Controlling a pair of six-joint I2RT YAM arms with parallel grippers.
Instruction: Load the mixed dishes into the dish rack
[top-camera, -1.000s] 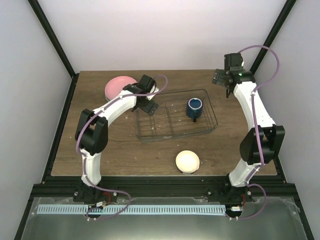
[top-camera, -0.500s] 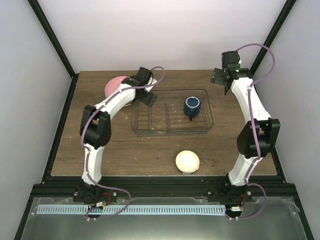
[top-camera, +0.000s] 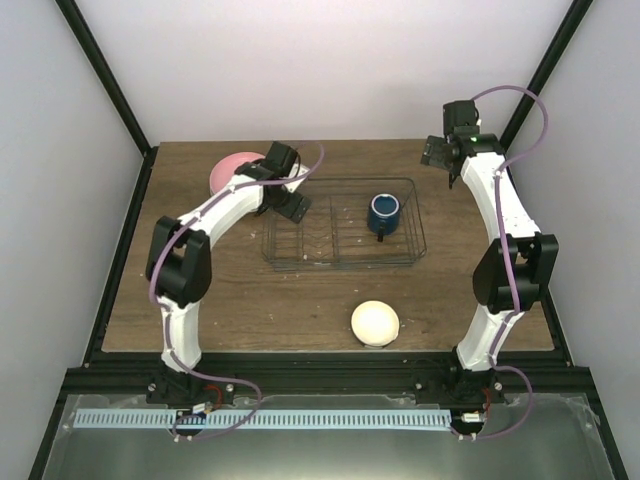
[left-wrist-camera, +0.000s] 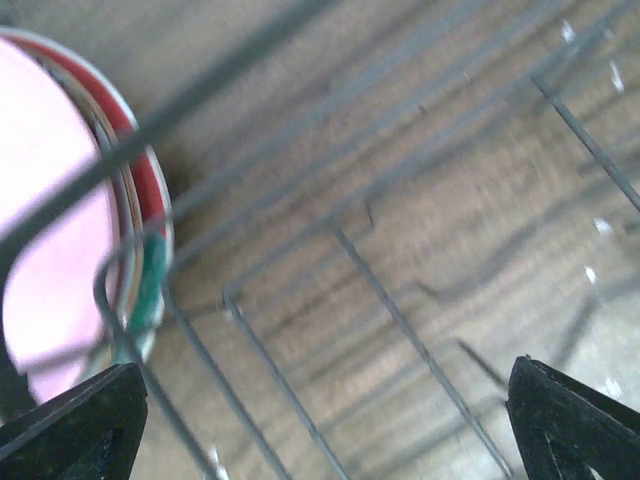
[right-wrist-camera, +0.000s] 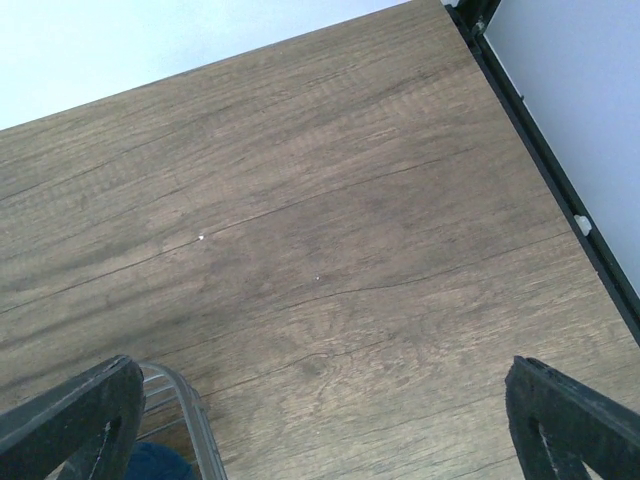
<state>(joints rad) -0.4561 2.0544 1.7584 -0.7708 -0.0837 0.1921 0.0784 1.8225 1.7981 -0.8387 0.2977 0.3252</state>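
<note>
The dish rack (top-camera: 340, 250) lies mid-table with the dark blue mug (top-camera: 384, 212) inside its right half. The pink plate (top-camera: 232, 170) tops a stack at the back left. In the left wrist view the pink plate (left-wrist-camera: 50, 260) shows a red-and-teal plate rim (left-wrist-camera: 150, 200) beneath it, seen through the rack's wires (left-wrist-camera: 390, 300). I cannot pick out the mint-green plate. The cream bowl (top-camera: 375, 323) sits near the front. My left gripper (top-camera: 290, 203) (left-wrist-camera: 325, 425) is open and empty over the rack's far left corner. My right gripper (top-camera: 440, 155) (right-wrist-camera: 322, 425) is open and empty above the back right table.
The right wrist view shows bare wood, the rack's corner (right-wrist-camera: 190, 425), a bit of the mug (right-wrist-camera: 160, 465) and the table's black right edge rail (right-wrist-camera: 560, 190). Black frame posts stand at both back corners.
The rack has swung from skewed to square and shifted slightly back and left. My left gripper has barely moved. My right arm has barely moved.
</note>
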